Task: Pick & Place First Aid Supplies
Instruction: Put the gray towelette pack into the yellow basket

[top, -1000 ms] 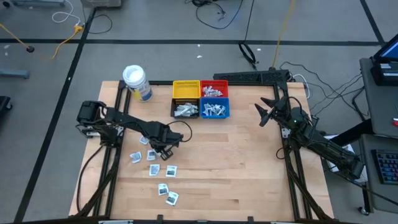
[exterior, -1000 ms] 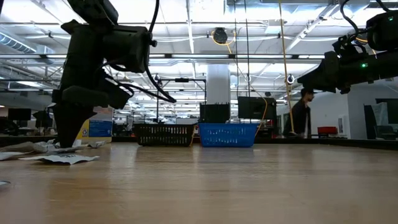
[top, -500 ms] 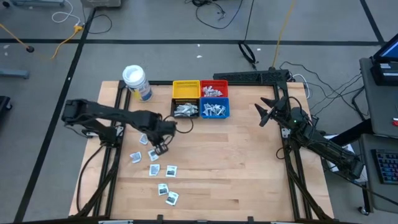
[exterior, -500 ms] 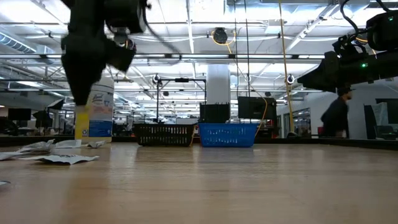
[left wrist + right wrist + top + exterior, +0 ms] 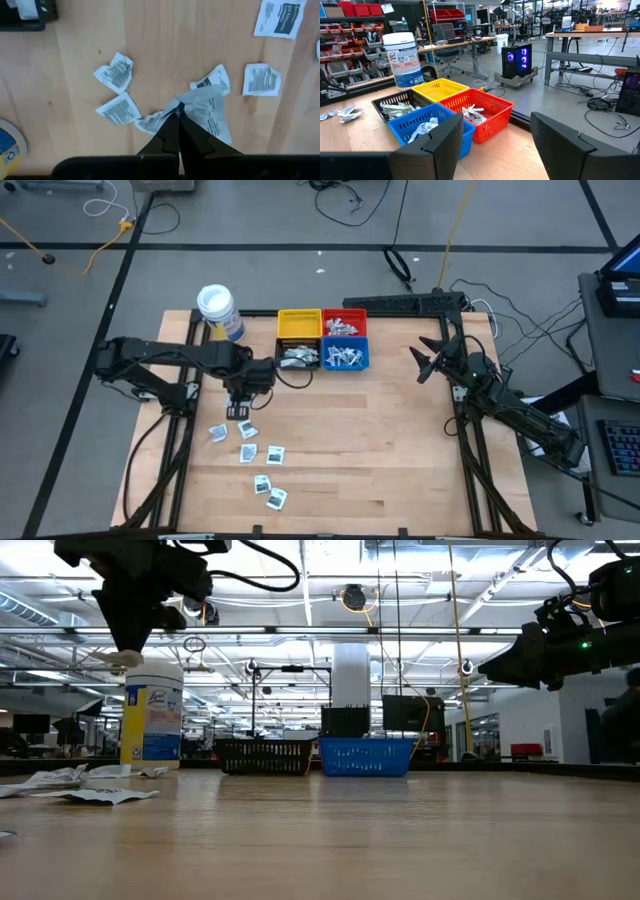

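Left gripper (image 5: 178,113) lifted above the table, pinching one packet (image 5: 210,112).
Its fingers are clamped on it – other packets (image 5: 248,452) lie on the wood below; right gripper (image 5: 425,363) waits spread apart.

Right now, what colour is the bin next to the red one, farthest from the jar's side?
Blue bin, seen best in the right wrist view; it sits beside the red bin.

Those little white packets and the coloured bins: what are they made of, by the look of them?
The packets look like thin paper or foil-lined paper: matte white, printed, crinkled, with curled corners. The left gripper pinches one packet, which bends limply. The bins, like the red bin, look like glossy moulded plastic with open lattice walls.
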